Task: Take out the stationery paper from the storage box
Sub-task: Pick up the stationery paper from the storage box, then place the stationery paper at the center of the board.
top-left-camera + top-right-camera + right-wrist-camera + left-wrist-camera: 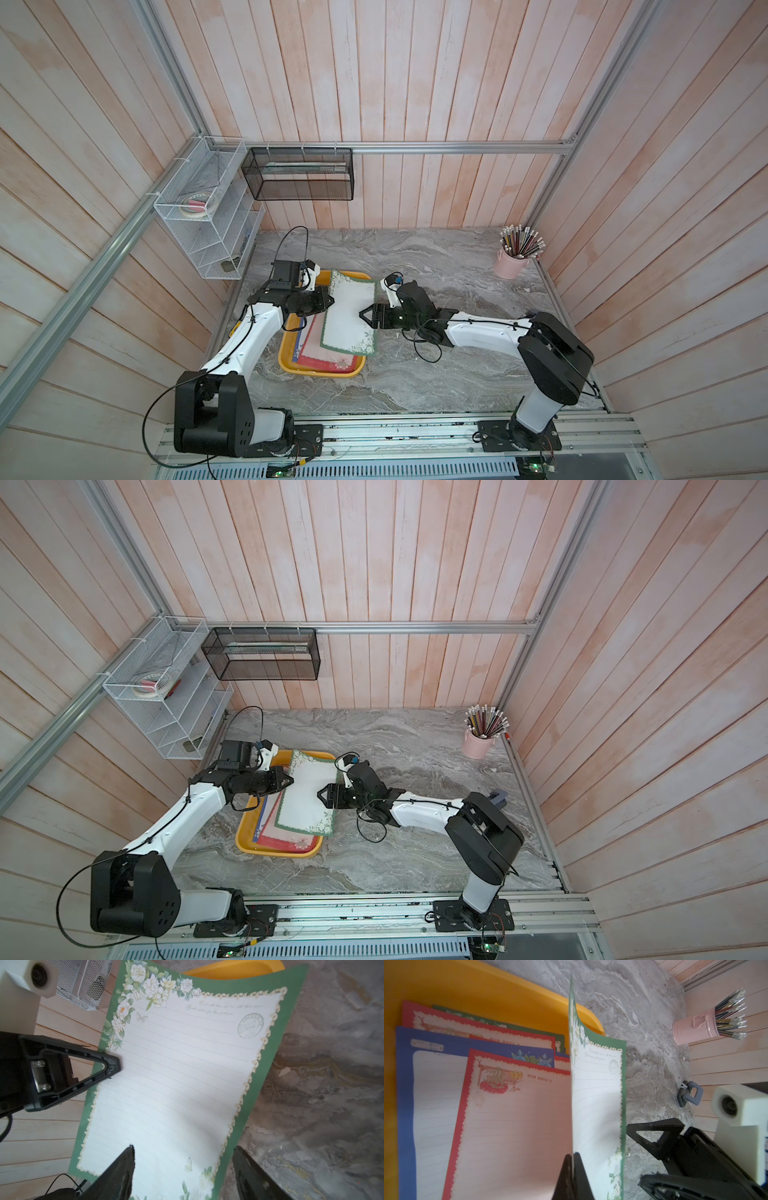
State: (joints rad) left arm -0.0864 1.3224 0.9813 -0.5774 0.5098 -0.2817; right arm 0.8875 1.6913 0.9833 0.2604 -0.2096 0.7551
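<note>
Far left on the wall: a wire rack (208, 224), then a mesh basket (297, 174). Below these, on the table (436, 374), the box (286, 349), long side running front to back. Inside it, fanned flat, a blue sheet (404, 1105) and red sheets (512, 1126).

Above the box's left side, the left end effector (329, 302). Clamps tight on the green sheet (349, 316), at its left long edge, about midway. Seen from the left wrist as two black fingers (565, 1178) pressed together, paper pinched between. Holds that edge up off the stack, with the green sheet bowed, its flowered end toward the back wall and its near right corner past the box's right wall, over the table.

At the sheet's right edge, the right end effector (362, 313). Stands spread wide, gripping nothing. From the right wrist: one finger (122, 1169) over the lined centre, its twin beyond the green border, over bare table. Contact with the paper: cannot tell.

Far right, in the back corner, well apart from all this, a pink cup (510, 264) of pencils (521, 241).
</note>
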